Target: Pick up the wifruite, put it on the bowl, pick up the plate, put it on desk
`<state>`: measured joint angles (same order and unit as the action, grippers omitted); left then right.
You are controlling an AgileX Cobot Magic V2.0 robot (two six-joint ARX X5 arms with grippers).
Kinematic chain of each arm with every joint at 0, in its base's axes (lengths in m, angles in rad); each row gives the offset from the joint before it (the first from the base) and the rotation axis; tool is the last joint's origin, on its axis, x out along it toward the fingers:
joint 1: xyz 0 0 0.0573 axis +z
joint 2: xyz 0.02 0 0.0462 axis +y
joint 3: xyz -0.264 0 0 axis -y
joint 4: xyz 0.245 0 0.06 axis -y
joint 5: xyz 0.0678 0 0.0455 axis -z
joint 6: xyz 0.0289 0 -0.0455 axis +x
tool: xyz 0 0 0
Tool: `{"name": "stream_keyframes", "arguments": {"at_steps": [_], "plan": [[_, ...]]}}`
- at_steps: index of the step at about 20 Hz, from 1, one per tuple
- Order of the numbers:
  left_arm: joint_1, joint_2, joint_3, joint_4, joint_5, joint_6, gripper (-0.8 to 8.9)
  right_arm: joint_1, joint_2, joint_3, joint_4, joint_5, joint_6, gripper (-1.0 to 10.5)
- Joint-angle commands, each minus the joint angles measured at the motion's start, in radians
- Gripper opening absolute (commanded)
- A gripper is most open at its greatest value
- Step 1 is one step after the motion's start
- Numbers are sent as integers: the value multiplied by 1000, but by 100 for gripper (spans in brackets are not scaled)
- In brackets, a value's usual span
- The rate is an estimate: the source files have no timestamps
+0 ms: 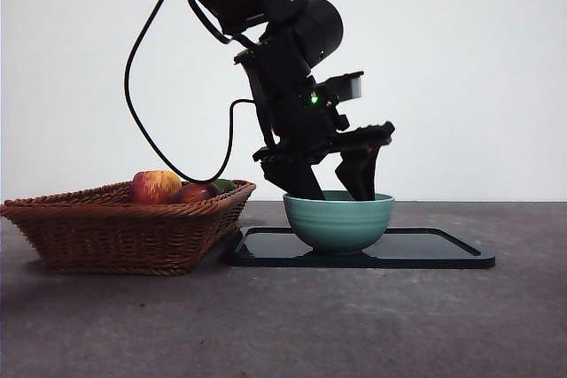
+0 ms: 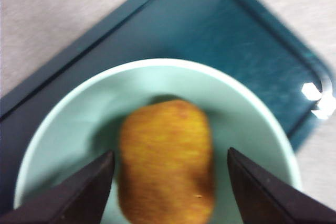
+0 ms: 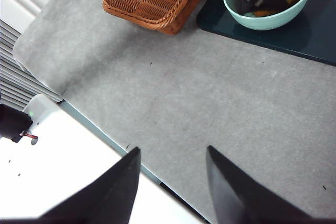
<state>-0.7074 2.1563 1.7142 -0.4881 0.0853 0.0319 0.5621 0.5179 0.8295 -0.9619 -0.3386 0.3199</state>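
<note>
Left wrist view: fruit lying in bowl on dark tray; left gripper spread wide, holding nothing. Right gripper open, empty, over desk.

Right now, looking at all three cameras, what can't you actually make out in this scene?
- Wifruite: blurred in the left wrist view, hidden by the bowl wall in front.
- Left gripper: tips dip behind the bowl rim in front.
- Basket: its fruit sits mostly behind the wicker; cut off in the right wrist view.
- Tray: seen edge-on in front, corners cropped elsewhere.
- Right gripper: only jaw tips show.
</note>
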Motion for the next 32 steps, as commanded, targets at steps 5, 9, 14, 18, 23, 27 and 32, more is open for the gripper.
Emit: {"name": "stream_keyframes", "arguments": {"at_steps": [5,9,14,18,23,27,32], "plan": [[-15,31,31,8,-16,17,339,7,1,17,-5,-2,9,199],[-16,42,31,-3,-16,17,330,7,1,17,-5,-2,8,199],[-16,44,31,-9,-16,17,211,7,1,17,-5,-2,5,199],[-14,41,52,-18,-16,10,211,7,1,17,-5,-2,2,199],[-13,-35,133,-105,-16,-3,211,7,1,17,-5,0,-14,199],[-5,-220,133,-145,-16,-72,210,7,1,17,-4,6,-17,199],[32,-487,133,-276,-34,-148,209,7,1,17,-4,31,-22,199]]}}
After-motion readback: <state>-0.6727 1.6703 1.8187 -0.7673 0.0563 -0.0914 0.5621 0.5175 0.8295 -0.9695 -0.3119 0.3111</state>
